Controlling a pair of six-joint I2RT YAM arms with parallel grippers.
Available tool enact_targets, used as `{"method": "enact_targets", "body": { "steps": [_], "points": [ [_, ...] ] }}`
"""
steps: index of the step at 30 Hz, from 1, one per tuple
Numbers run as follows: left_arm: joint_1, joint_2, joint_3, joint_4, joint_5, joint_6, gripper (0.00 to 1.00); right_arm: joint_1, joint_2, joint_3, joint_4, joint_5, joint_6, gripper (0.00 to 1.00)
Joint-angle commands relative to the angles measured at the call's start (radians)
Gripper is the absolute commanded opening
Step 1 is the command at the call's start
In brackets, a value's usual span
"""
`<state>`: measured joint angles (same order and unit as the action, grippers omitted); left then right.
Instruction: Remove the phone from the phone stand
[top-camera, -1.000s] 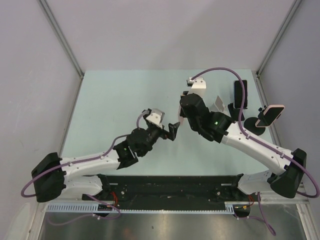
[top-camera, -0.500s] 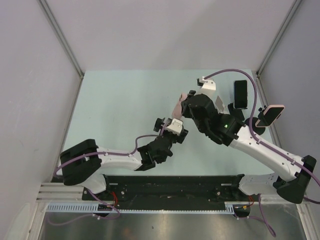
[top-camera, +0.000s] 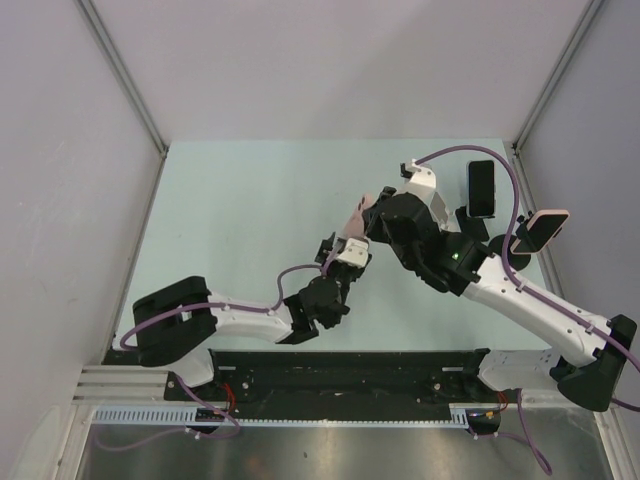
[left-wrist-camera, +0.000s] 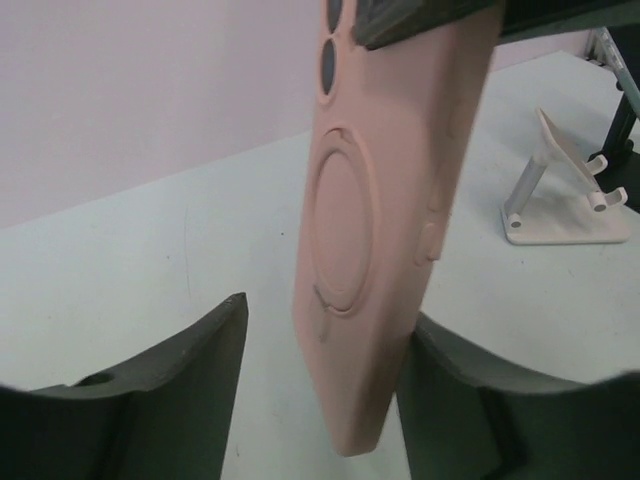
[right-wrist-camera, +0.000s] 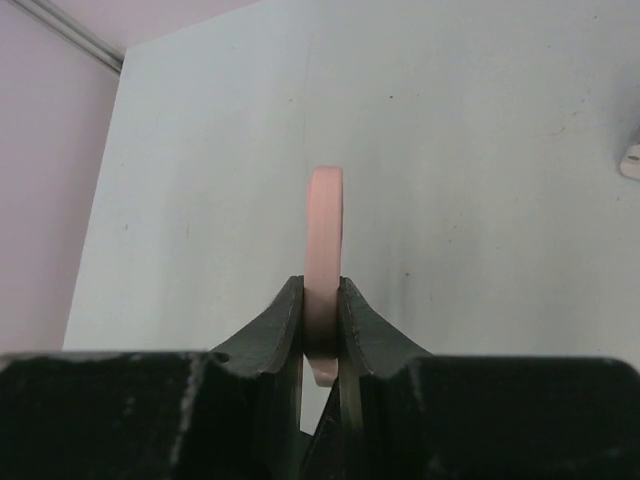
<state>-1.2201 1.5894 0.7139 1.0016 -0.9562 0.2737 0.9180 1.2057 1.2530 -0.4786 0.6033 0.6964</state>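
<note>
**Left pincer** (left-wrist-camera: 328, 322): nearest. The jaws stand apart on either side of the phone's lower end. One finger is clear of the case. The other is just beside it or touching, and I cannot tell which.

**Phone** (left-wrist-camera: 380, 220): pink case, roughly upright in the air above the counter (left-wrist-camera: 150, 260), already off the stand. Its back and lenses face the left wrist.

**Right pincer** (right-wrist-camera: 320, 292): clamped on the phone's upper end, front and back pinched between the fingers.

**Stand** (left-wrist-camera: 565, 200): white, empty, on the counter beyond, well apart from the phone.

**Hazards, as judged:**
- The left jaws sit unevenly about the case. If they close like this, one finger would likely land first and push the phone sideways, twisting it in the right grip.
- The left hold would take only the low end. If the right pincer lets go before that hold is firm, the phone may tip or drop to the counter.
- A fall towards the stand could knock it over.
</note>
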Motion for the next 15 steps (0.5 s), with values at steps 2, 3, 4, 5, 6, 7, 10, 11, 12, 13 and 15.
{"method": "enact_targets", "body": {
  "steps": [2,3,4,5,6,7,10,11,12,13,15],
  "points": [
    [-0.021,0.021,0.032,0.141,-0.036,0.114,0.46,-0.013,-0.041,0.003,0.057,0.001,0.063,0.0],
    [-0.025,0.024,0.03,0.146,-0.036,0.122,0.41,-0.018,-0.041,0.0,0.06,-0.005,0.071,0.0],
    [-0.027,0.024,0.029,0.155,-0.036,0.125,0.3,-0.021,-0.041,-0.001,0.06,-0.008,0.075,0.0],
    [-0.03,0.024,0.027,0.158,-0.035,0.128,0.24,-0.022,-0.04,-0.003,0.06,-0.01,0.077,0.0],
    [-0.033,0.024,0.025,0.161,-0.035,0.131,0.18,-0.027,-0.041,-0.004,0.058,-0.013,0.08,0.0],
    [-0.036,0.023,0.024,0.164,-0.033,0.131,0.08,-0.031,-0.043,-0.006,0.063,-0.016,0.083,0.0],
    [-0.039,0.009,0.015,0.166,-0.021,0.127,0.0,-0.041,-0.049,-0.015,0.078,-0.028,0.081,0.12],
    [-0.038,0.003,0.01,0.166,-0.018,0.121,0.0,-0.042,-0.054,-0.018,0.084,-0.033,0.078,0.16],
    [-0.041,-0.005,-0.001,0.166,-0.015,0.108,0.0,-0.047,-0.057,-0.024,0.09,-0.036,0.075,0.26],
    [-0.039,-0.022,-0.008,0.166,-0.004,0.102,0.0,-0.053,-0.066,-0.03,0.103,-0.04,0.065,0.32],
    [-0.041,-0.043,-0.031,0.164,0.005,0.085,0.0,-0.06,-0.078,-0.036,0.118,-0.054,0.049,0.47]
  ]
}}
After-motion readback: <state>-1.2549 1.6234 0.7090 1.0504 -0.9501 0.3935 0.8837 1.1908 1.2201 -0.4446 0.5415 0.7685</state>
